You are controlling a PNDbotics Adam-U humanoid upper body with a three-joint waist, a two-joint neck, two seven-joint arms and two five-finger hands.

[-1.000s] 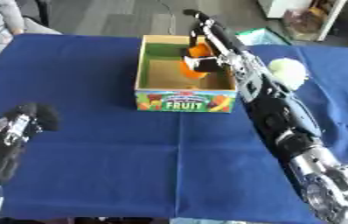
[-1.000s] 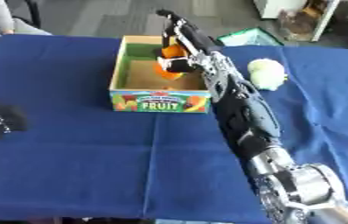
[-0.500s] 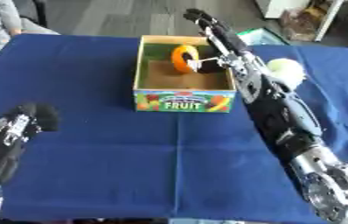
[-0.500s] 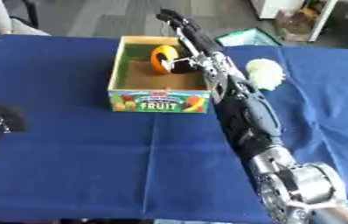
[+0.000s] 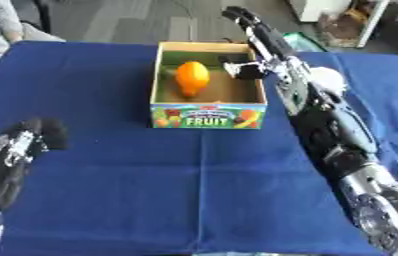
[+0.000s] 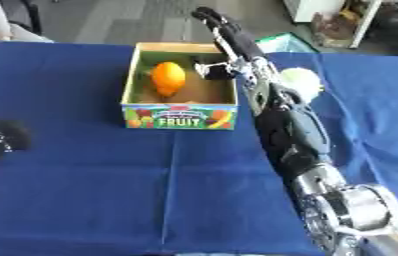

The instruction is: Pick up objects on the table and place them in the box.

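Left hand (image 5: 27,142) hovers near the lower left above the blue table (image 5: 150,200), fingers relaxed. Farther off, an orange fruit (image 5: 191,78) lies inside the fruit box (image 5: 208,116). Right hand (image 5: 251,37) extends above the box's right wall, fingers straight, holding nothing.
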